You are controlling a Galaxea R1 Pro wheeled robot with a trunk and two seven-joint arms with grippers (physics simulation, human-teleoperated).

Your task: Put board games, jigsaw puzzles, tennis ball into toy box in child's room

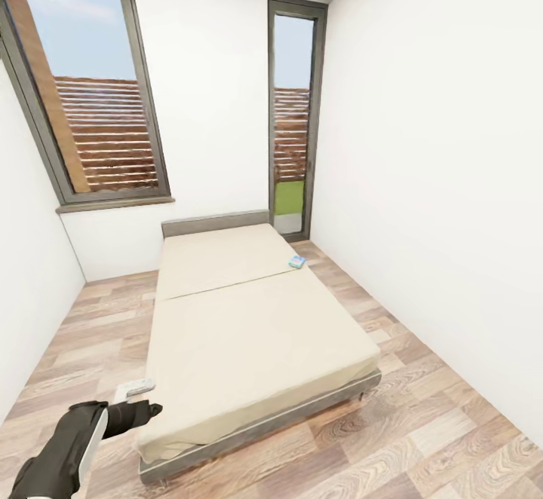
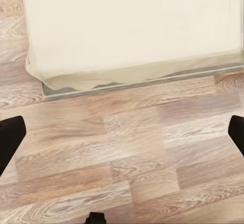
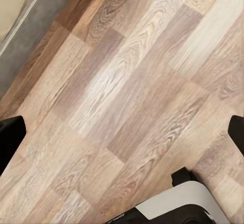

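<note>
**What I can't make out**

The small blue box (image 1: pixel 297 261) on the far side of the bed (image 1: pixel 249 318) is too small for me to read. A pale flat part of my own arm sits half-hidden behind my left gripper (image 1: pixel 143 411). In both wrist views, my fingertips (image 2: pixel 10 140) are cut off at the edges.

Head view high over bed (image 1: pixel 249 326), both wrist views down on floor (image 2: pixel 132 158), sharing bed's edge

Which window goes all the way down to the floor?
The tall narrow window in the corner behind the beige bed does; the wide window stops at a sill.
</note>
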